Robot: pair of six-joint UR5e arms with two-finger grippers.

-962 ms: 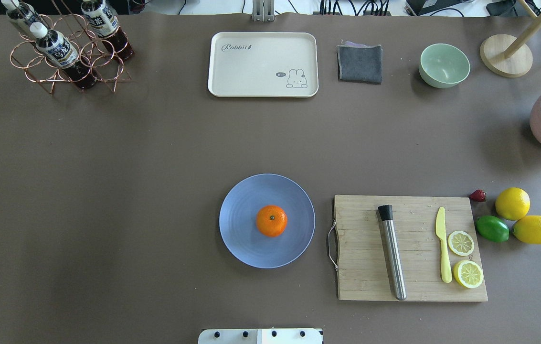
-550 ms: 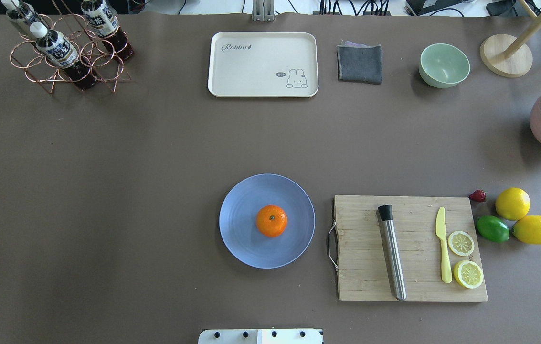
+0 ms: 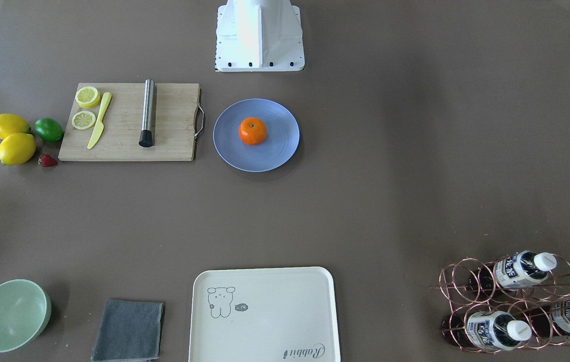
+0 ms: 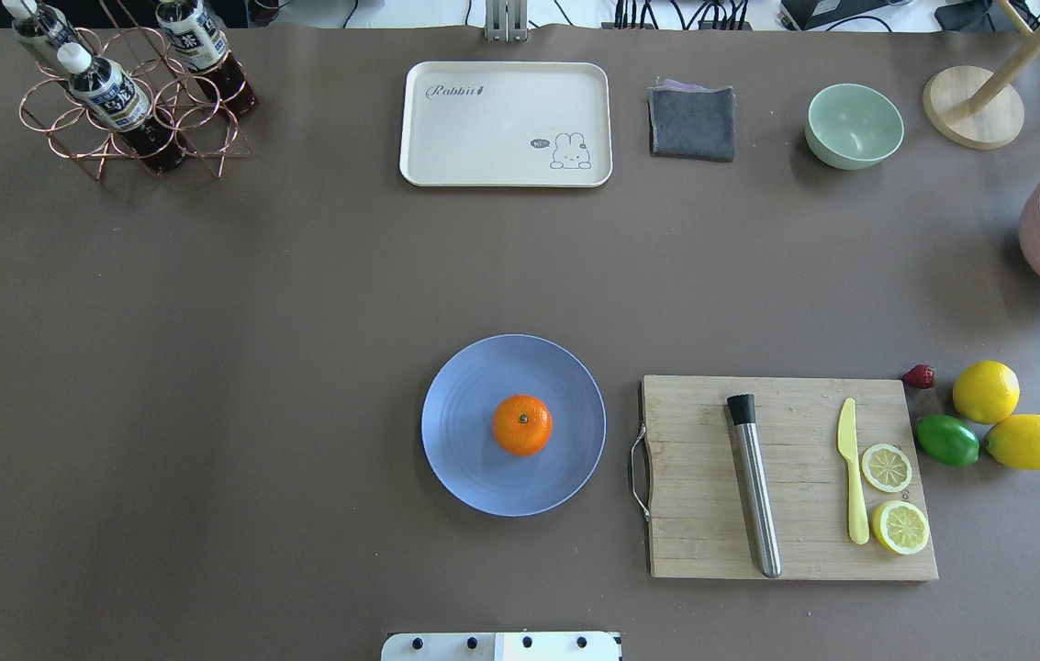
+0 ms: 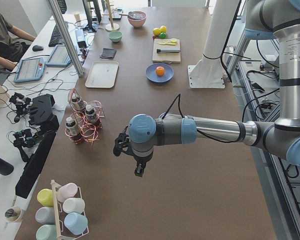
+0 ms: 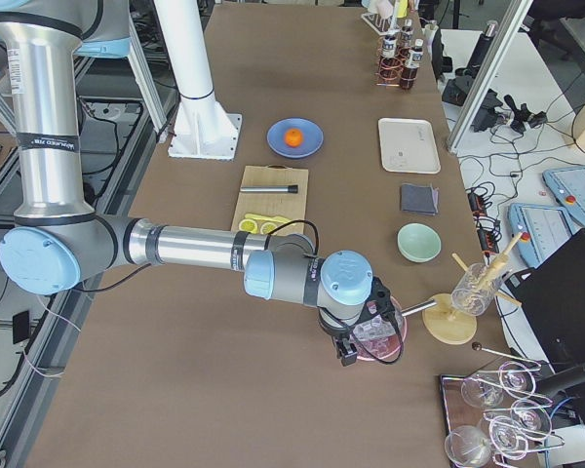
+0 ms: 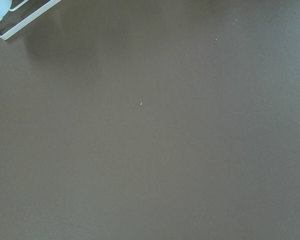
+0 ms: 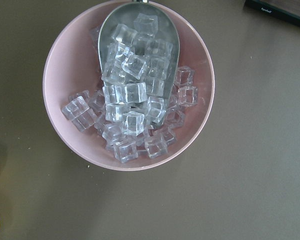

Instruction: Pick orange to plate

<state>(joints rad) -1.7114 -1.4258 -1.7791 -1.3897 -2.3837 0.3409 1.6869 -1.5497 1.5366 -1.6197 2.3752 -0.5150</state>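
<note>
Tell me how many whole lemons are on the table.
2. One lemon sits near the strawberry, past the cutting board; the other lemon lies beside the lime, nearer the robot. The two lemon slices on the board aren't counted. None seems hidden.

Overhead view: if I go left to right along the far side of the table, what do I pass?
Bottles → tray → cloth → bowl → wooden stand.
</note>
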